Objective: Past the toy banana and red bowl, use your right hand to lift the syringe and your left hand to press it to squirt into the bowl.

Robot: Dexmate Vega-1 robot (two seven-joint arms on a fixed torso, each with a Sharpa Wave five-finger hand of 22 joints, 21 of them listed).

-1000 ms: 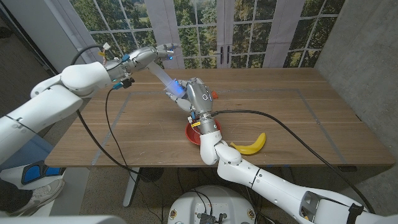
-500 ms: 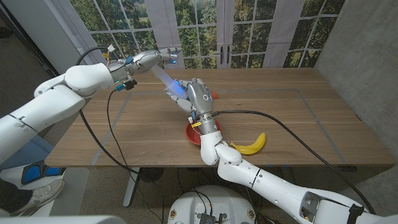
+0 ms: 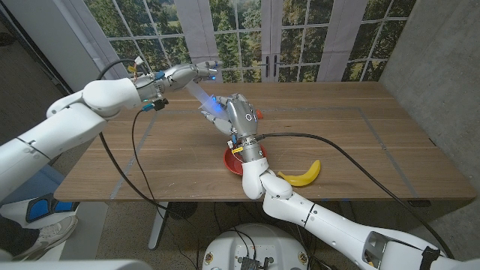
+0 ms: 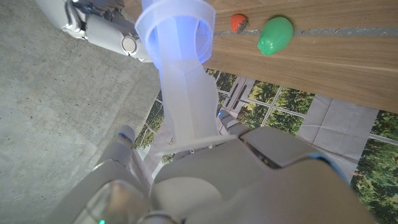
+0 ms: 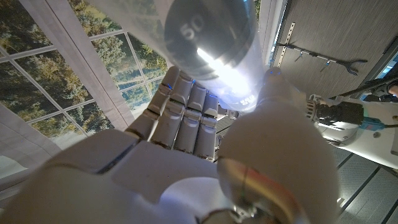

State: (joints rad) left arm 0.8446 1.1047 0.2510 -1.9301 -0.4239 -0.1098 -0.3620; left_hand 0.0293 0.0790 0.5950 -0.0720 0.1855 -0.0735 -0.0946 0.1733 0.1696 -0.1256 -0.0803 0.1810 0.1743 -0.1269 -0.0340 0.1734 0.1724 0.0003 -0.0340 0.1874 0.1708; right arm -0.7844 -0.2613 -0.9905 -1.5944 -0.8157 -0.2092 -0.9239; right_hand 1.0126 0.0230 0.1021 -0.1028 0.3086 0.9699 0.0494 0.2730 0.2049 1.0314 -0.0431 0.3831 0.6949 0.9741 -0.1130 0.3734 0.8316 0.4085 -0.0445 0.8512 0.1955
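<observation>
Tall paned windows with green trees outside stand behind the wooden table (image 3: 337, 142), which fills the middle of the head view. Taking the red bowl (image 3: 232, 160) as the landmark: it sits near the table's front edge, mostly hidden under the right arm, and the toy banana (image 3: 302, 175) lies just beside it on the robot's right, also close to the front edge. Above and a little behind the bowl, the right hand (image 3: 227, 114) holds the syringe (image 3: 201, 94) off the table, its fingers wrapped around the lower part of the clear barrel; the right wrist view shows those fingers (image 5: 186, 118) curled against the barrel (image 5: 208, 34), on which a printed "50" can be read. The syringe slants up and away from the bowl toward the robot's left, and at its far, upper end the left hand (image 3: 190, 73) is on the plunger end, fingers open. In the left wrist view the pale plunger stem (image 4: 186, 106) runs from that hand (image 4: 236, 180) into the barrel's flared mouth. Beyond the bowl, a green toy (image 4: 275, 34) and a small red strawberry-like toy (image 4: 239, 22) lie just beside each other on the wood.
</observation>
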